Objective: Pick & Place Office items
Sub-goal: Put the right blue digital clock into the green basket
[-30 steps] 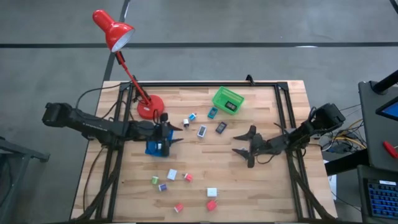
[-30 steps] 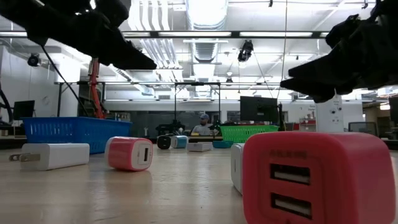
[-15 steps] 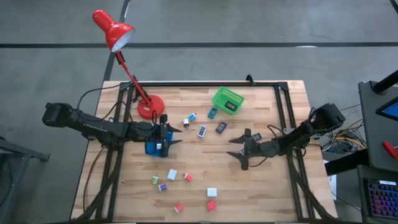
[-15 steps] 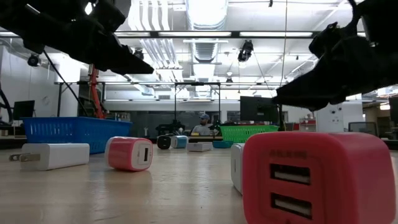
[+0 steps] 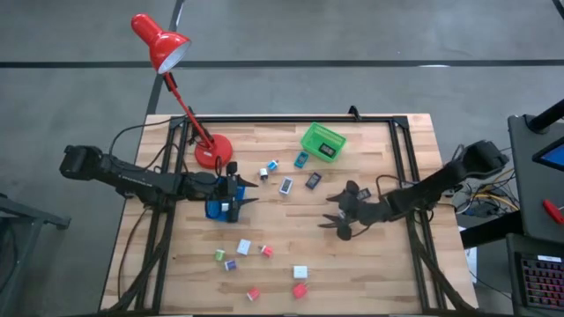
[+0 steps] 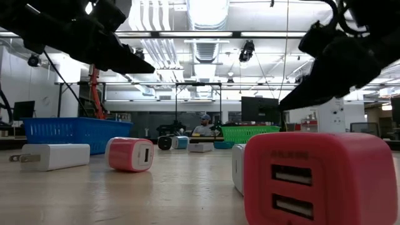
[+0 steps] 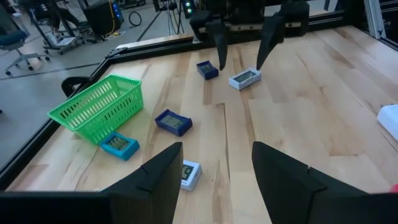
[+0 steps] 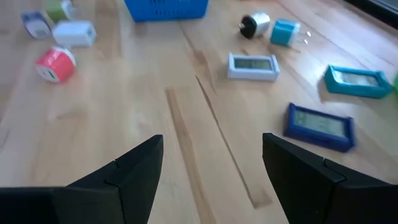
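Note:
The office items lie loose on the wooden table. Flat pieces, a grey one (image 5: 286,186), a navy one (image 5: 313,180) and a teal one (image 5: 301,159), lie near the green basket (image 5: 323,143). White (image 5: 244,247), green (image 5: 219,254), purple (image 5: 231,264) and red (image 5: 300,289) blocks lie toward the near edge. My left gripper (image 5: 251,192) hangs open just past the blue tray (image 5: 217,210), slanting toward the table's right. My right gripper (image 5: 328,211) hangs open above bare wood right of the middle, slanting down toward the table's left. Nothing is between either pair of fingers.
A red desk lamp (image 5: 211,151) stands at the far left, its head out beyond the table. A black frame runs along the table's sides. Bare wood lies between the two grippers. In the low view a person (image 6: 204,125) sits in the room beyond the table.
My right gripper has come down a little and turned, and its fingers have tipped further downward. It stays open. No office item has moved.

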Controlling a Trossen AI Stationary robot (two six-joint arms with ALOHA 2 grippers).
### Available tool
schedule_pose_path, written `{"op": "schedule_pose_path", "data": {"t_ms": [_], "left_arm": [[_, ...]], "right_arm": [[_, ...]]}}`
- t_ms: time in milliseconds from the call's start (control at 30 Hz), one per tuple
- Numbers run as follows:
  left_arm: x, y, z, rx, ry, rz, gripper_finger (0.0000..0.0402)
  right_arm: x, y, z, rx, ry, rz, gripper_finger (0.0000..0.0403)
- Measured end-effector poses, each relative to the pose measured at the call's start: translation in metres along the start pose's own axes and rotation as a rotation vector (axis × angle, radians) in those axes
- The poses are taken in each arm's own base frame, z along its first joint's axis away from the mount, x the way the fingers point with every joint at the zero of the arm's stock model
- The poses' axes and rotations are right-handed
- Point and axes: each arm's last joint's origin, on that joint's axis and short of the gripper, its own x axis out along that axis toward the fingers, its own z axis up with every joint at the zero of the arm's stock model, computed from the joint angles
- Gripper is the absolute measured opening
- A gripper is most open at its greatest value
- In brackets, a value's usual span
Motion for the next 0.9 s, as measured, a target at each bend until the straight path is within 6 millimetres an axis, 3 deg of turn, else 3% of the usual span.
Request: {"op": "schedule_pose_path", "data": {"t_ms": [167,367,567,900], "left_arm": [[0.000,0.000,0.000,0.000,0.000,0.000,0.0195],[0.000,0.000,0.000,0.000,0.000,0.000,0.0195],[0.000,0.000,0.000,0.000,0.000,0.000,0.0195],[0.000,0.000,0.000,0.000,0.000,0.000,0.0195]], "right_arm": [[-0.015,0.001,0.020,-0.021,0.151,-0.012,0.0265],[-0.028,0.000,0.031,-0.067,0.349,-0.032,0.0265],[-0.035,-0.004,0.030,-0.133,0.506,-0.060,0.0265],[-0.043,-0.016,0.012,-0.274,0.701,-0.117,0.0264]]}}
